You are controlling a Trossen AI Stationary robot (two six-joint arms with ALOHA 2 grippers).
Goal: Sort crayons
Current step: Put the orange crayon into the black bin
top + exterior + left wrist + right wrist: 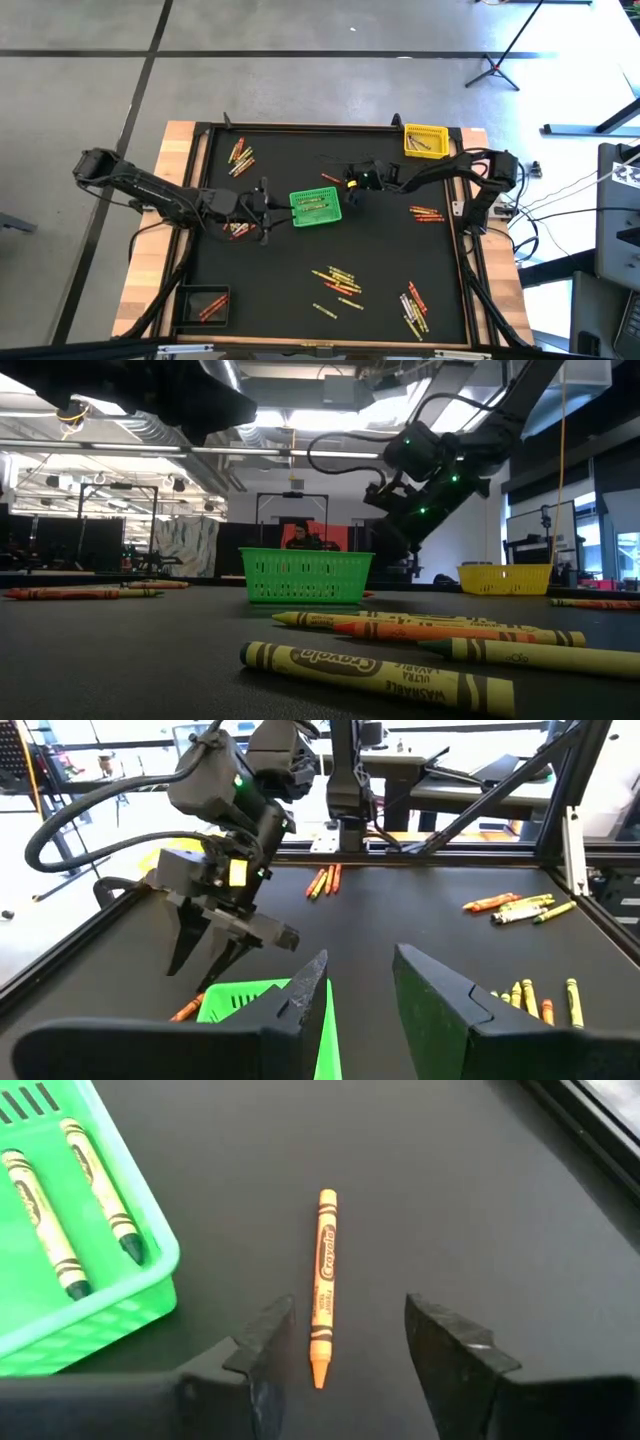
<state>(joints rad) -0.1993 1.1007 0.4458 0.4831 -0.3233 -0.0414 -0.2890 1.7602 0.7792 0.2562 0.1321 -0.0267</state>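
A black-topped counter (300,250) framed in pale wood is seen from above, with crayons scattered across it in small clusters: one group at the far left (240,157), one near the right edge (427,213), one at the near middle (337,282) and one at the near right (414,308). A green mesh basket (316,208) stands at the centre, and two pale yellow crayons (70,1210) are seen lying inside it. A yellow mesh basket (425,140) sits at the far right corner and a black mesh basket (205,304) at the near left corner. The right gripper (345,1345) hangs just to the right of the green basket, its fingers parted and empty, with a single orange crayon (323,1285) lying flat on the counter directly between them. The left gripper (355,990) waits just to the left of the green basket, open and holding nothing. The orange crayon is a thin, paper-wrapped wax stick with a pointed tip and black lettering. It is judged to be very light and stiff but brittle, so it could snap under a hard squeeze; its round body is likely to roll. It is best taken across the middle of the wrapped barrel, where the paper should give more grip than bare wax.
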